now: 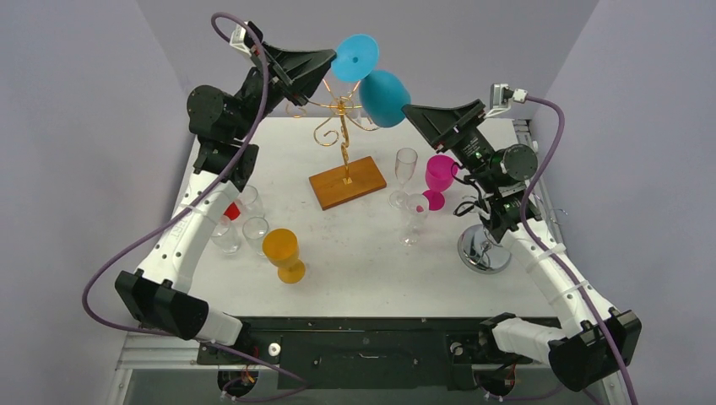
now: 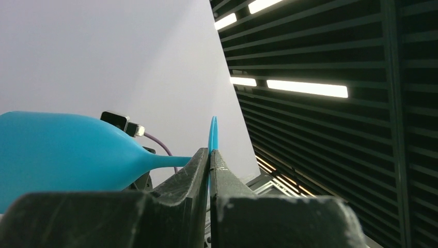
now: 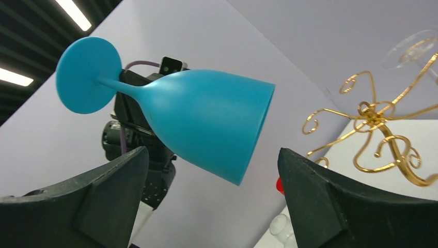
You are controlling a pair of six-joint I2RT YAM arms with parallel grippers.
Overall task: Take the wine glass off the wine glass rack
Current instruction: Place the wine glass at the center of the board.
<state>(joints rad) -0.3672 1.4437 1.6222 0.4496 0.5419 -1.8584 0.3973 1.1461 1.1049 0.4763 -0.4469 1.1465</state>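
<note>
A blue wine glass (image 1: 384, 97) hangs tilted in the air above the table, its foot disc (image 1: 355, 57) up and to the left. My left gripper (image 1: 325, 61) is shut on the edge of that foot; in the left wrist view the thin blue disc (image 2: 212, 132) sticks out between the pressed fingertips (image 2: 210, 152). The gold wire wine glass rack (image 1: 342, 126) stands on its brown wooden base (image 1: 346, 181) just below. In the right wrist view the glass (image 3: 206, 119) is apart from the rack's curled arms (image 3: 382, 129). My right gripper (image 3: 212, 151) is open just under the bowl's rim (image 1: 409, 111).
An orange goblet (image 1: 283, 253) stands front centre. A magenta glass (image 1: 437, 177) and two clear glasses (image 1: 407, 173) (image 1: 415, 215) stand right of the rack. Clear glasses (image 1: 253, 229) and a red item (image 1: 232, 211) sit under the left arm. A chrome round base (image 1: 484, 251) is at the right.
</note>
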